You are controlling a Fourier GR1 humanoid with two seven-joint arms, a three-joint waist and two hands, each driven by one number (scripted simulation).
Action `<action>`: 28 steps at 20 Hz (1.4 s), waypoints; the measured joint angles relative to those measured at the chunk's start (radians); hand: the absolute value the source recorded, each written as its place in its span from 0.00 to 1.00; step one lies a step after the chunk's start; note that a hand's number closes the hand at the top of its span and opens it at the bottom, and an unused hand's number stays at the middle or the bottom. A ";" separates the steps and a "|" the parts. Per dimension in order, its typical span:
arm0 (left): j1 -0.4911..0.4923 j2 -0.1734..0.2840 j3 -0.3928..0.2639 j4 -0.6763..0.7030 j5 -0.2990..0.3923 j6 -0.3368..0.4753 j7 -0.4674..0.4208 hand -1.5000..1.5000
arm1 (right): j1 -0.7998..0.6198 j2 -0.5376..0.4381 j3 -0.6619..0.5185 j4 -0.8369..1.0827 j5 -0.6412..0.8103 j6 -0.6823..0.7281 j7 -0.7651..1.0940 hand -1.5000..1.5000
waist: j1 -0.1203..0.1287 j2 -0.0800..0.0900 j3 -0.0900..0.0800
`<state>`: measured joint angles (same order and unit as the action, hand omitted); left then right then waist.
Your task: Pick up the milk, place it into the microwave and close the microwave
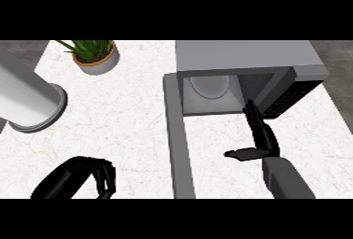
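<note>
In the head view the right hand [260, 133] reaches flat-fingered toward the open microwave [248, 60] at upper right, the left hand [93, 173] is curled at lower left, and the milk, presumably a light, stiff carton best grasped by its sides, is unseen.

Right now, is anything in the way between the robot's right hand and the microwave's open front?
Nothing visible does. The right hand, fingers straight, points at the open front of the microwave with no object between them. The open door lies to the hand's left; the potted plant and white cylinder stand far off left.
</note>
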<state>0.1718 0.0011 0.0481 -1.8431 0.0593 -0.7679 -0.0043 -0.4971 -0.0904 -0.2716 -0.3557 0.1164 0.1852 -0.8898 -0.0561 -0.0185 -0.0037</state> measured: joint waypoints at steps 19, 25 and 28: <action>-0.209 0.001 -0.374 0.364 -0.305 0.328 -0.246 1.00 | 0.654 -0.151 0.034 -0.737 -0.202 0.206 0.104 0.00 | -0.003 0.011 -0.001; -0.263 0.003 -0.598 0.474 -0.256 0.494 -0.239 1.00 | 0.780 -0.175 0.064 -1.000 -0.321 0.284 0.202 0.00 | -0.005 0.015 -0.001; -0.316 0.004 -0.699 0.527 -0.201 0.608 -0.218 1.00 | 0.830 -0.186 0.085 -1.118 -0.382 0.322 0.257 0.00 | -0.011 0.017 -0.001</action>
<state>-0.1437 0.0047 -0.6510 -1.3161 -0.1414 -0.1603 -0.2221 0.3326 -0.2766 -0.1868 -1.4741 -0.2655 0.5069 -0.6324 -0.0669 -0.0016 -0.0045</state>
